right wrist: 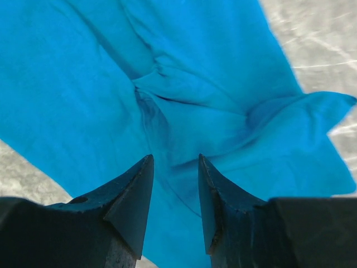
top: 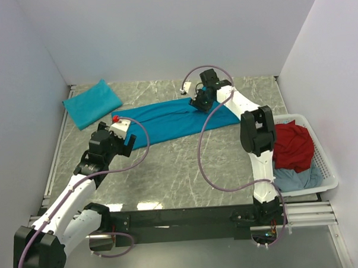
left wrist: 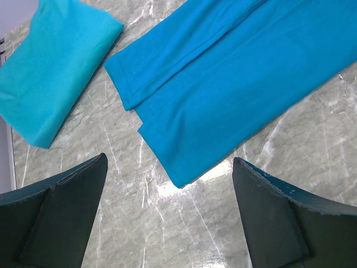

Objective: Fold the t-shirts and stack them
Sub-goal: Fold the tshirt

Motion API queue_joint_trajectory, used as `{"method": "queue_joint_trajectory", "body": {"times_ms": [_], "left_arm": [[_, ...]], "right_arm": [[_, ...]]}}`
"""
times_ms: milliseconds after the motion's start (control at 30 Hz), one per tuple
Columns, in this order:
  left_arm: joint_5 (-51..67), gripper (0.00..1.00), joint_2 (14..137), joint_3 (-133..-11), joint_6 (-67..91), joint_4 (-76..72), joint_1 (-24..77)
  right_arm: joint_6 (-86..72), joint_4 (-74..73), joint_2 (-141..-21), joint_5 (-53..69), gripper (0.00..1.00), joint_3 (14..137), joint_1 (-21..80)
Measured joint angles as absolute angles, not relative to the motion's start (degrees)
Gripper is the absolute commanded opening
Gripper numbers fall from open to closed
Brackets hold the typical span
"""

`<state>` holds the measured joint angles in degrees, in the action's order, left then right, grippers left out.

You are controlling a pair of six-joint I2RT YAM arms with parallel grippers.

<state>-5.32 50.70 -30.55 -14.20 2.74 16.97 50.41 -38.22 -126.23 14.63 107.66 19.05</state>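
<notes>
Marble tabletop (left wrist: 167, 229) lies beneath left gripper (left wrist: 170, 161), jaws wide apart, long-folded teal t-shirt (left wrist: 234, 84) just ahead; right gripper (right wrist: 175, 159), jaws partly apart, hangs over its wrinkles.

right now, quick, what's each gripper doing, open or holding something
left gripper: open wide, empty, above the table by the corner of the flat t-shirt
right gripper: partly open over that t-shirt, gripping nothing

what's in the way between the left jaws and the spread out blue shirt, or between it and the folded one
Nothing visible does. The left gripper hangs with jaws wide open over bare table, at the near end of the spread t-shirt. Between that shirt and the folded t-shirt lies only bare marble.
</notes>
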Motion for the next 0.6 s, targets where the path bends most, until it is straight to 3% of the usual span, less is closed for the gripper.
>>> {"method": "queue_joint_trajectory", "body": {"times_ms": [267,367,433,600], "left_arm": [[-5.3,0.99,50.7,-30.5,-14.2,2.7,17.1],[-5.3,0.99,50.7,-30.5,-14.2,2.7,17.1],[-5.3,0.99,50.7,-30.5,-14.1,2.7,17.1],[-5.3,0.99,50.7,-30.5,-14.1,2.7,17.1]], "right_arm": [[50.3,-38.2,-130.1,11.5,0.42,107.9,20.0],[50.1,-38.1,-131.5,9.9,0.29,108.0,20.1],[49.9,-38.0,-131.8,8.8,0.16,108.0,20.2],[49.2,-35.1,-131.8,5.3,0.01,108.0,20.9]]}}
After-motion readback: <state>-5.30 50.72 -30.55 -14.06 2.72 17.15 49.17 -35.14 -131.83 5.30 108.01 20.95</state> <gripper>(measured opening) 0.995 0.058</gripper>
